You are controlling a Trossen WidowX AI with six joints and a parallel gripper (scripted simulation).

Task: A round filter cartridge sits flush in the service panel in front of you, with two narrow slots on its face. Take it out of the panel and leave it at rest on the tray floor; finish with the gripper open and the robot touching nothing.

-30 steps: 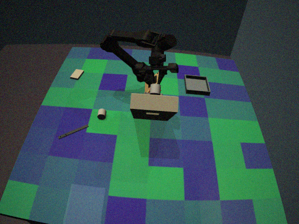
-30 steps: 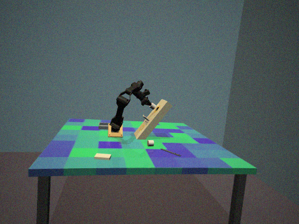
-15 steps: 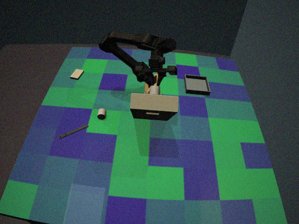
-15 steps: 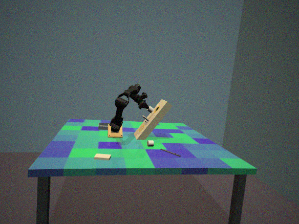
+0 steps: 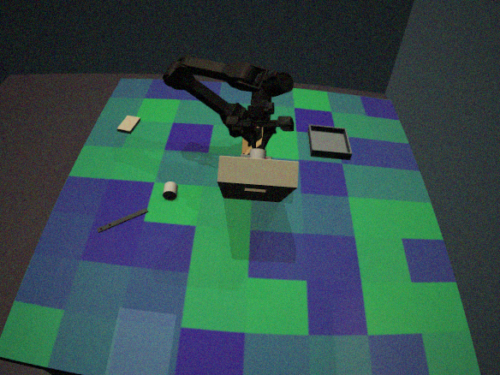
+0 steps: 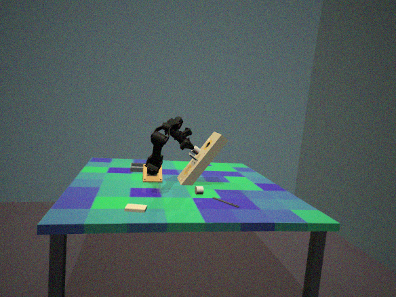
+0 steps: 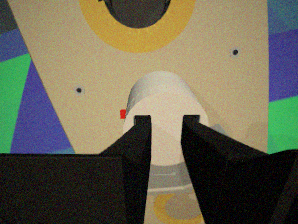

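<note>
Wrist view is giving us the best seat: the gripper is clamping down on the filter cartridge, with each dark finger seated in one of the two narrow slots on its pale round face. The jaws are standing fairly narrow, gripping the cartridge by the strip between those slots.

And the cartridge is out! Up at the top of that same view the socket is showing as a dark hole inside its yellow ring, with nothing in it, and the cartridge is hanging clear in front of the service panel, lower down its face. From the exterior view, the white cylinder is sitting at the gripper tip, just off the tilted panel's surface and below the open hole.

So the extraction looks done, and the carry is what's left. The tray is waiting off to one side of the panel in the top view, well apart from the gripper. Still to come, by my reckoning: swinging across, lowering the cartridge onto the tray floor, letting go, and backing off so the robot is touching nothing. A second white cylinder is lying loose on the mat, untouched.
</note>
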